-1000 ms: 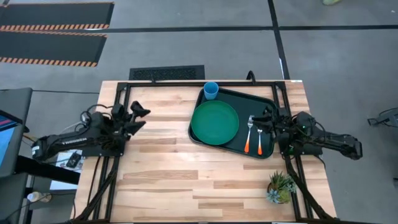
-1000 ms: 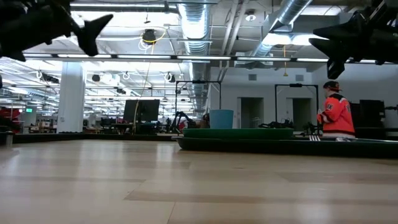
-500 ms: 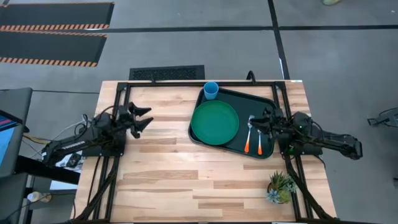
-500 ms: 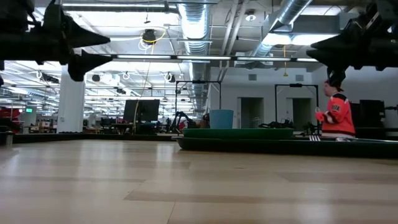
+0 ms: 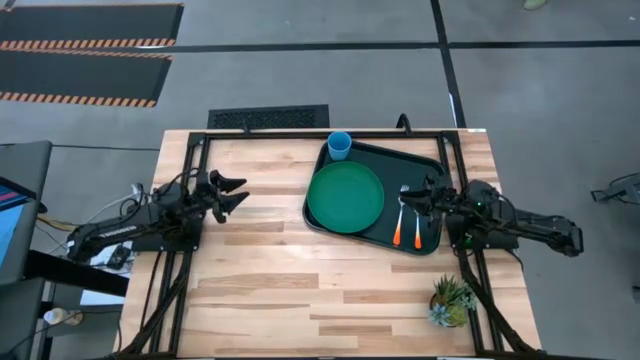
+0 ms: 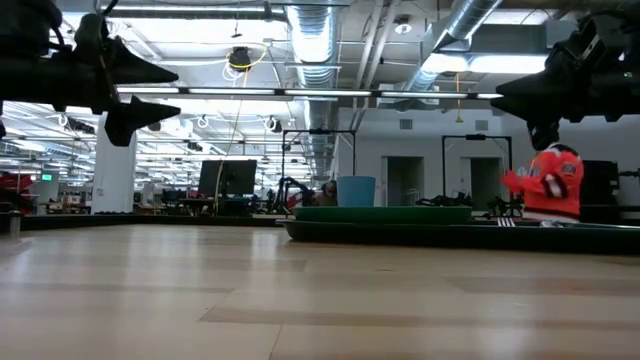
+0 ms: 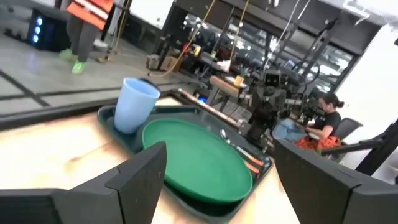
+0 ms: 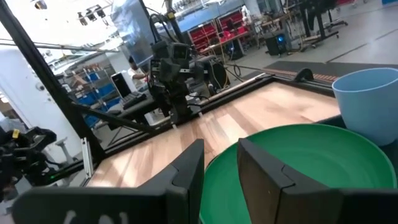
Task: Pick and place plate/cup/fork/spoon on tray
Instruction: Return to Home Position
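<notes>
The dark tray [image 5: 430, 160] lies on the table's right part. On it rest the green plate [image 5: 346, 196], the blue cup [image 5: 340, 145] upright at its far left corner, and two orange-handled utensils side by side [image 5: 397, 235] [image 5: 419, 235]. My right gripper [image 5: 412, 198] hovers above the utensils' heads and hides the right one, but the left one's tines show it is the fork. Its fingers stand a narrow gap apart [image 8: 221, 168] and hold nothing. My left gripper [image 5: 238, 192] is wide open [image 7: 217, 180] and empty, in the air over the table's left part, pointing at the tray.
A small potted plant [image 5: 450, 300] stands near the table's front right corner. A black frame rail [image 5: 300, 132] runs along the far edge. Bare wood [image 5: 300, 280] lies between the arms and toward the near edge. A person in orange [image 6: 545, 185] moves in the room behind.
My left gripper has come down a little, has turned about its own axis and has shifted slightly toward the tray, staying open. My right gripper has tipped up to about level and has come down a little, above the utensils. Nothing on the tray has moved.
</notes>
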Controlling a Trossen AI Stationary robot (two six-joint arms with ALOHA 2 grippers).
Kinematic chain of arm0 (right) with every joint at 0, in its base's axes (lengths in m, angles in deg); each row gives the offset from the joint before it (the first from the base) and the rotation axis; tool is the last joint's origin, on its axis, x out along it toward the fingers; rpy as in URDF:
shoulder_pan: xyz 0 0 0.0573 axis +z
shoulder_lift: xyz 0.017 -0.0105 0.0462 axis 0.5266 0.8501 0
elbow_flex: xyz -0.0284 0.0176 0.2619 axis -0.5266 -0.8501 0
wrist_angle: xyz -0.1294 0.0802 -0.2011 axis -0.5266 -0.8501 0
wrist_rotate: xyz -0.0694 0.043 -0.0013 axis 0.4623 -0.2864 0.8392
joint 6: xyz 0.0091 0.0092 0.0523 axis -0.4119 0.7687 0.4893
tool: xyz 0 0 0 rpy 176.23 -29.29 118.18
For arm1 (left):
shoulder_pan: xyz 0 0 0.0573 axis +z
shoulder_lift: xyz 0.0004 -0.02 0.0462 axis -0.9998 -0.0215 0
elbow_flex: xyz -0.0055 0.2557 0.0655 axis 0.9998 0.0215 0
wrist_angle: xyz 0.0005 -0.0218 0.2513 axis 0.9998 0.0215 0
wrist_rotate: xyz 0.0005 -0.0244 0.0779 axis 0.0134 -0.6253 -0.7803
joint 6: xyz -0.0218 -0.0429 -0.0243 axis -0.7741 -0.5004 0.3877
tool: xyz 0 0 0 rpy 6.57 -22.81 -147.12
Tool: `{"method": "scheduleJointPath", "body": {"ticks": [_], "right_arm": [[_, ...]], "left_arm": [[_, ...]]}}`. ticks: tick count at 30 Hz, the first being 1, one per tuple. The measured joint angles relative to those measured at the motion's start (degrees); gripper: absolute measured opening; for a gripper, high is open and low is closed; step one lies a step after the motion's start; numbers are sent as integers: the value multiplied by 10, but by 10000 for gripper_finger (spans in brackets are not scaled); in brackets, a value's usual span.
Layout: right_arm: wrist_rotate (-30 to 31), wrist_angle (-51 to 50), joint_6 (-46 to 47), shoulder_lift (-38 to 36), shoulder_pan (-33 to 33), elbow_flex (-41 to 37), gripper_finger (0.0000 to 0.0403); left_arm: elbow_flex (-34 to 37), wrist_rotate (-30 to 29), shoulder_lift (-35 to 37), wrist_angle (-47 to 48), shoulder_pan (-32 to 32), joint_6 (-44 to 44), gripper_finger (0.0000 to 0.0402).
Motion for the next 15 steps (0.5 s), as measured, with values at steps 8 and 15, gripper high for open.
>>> {"method": "scheduleJointPath", "body": {"ticks": [8,15], "right_arm": [[0,-3,0,1,0,0,120],[-1,-5,0,1,0,0,120]], "left_arm": [[0,1,-1,9,0,-2,284],[1,1,-1,9,0,-2,284]]}}
